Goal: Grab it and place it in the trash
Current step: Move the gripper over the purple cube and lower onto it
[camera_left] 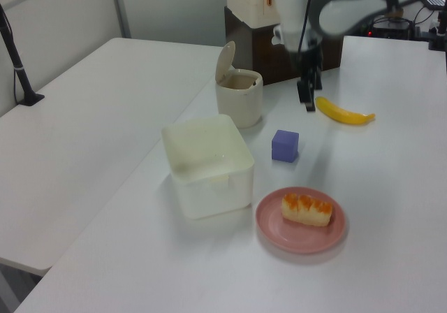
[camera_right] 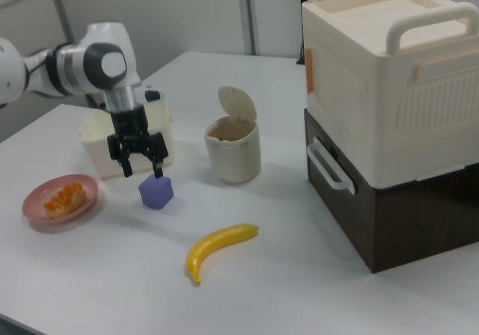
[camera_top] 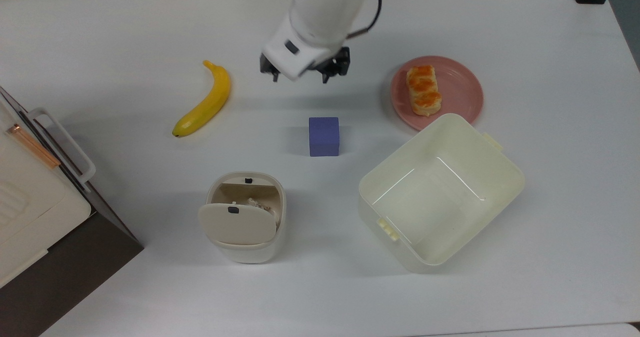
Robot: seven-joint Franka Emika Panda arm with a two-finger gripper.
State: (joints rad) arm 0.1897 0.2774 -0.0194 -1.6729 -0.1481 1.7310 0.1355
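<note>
- The gripper (camera_right: 140, 167) hangs with jaws spread, holding nothing, above the white worktop (camera_top: 550, 227).
- The small matte purple-blue cube (camera_top: 324, 136) sits in the top view between the yellow banana (camera_top: 205, 107) and the cream rectangular tub (camera_top: 440, 192), far from neither.
- The cream-white rounded bin (camera_top: 246, 217) stands near the cube, its flap lid up.
- Risk: an off-centre descent could nudge the cube aside.
- The bin's contents are hard to make out.
</note>
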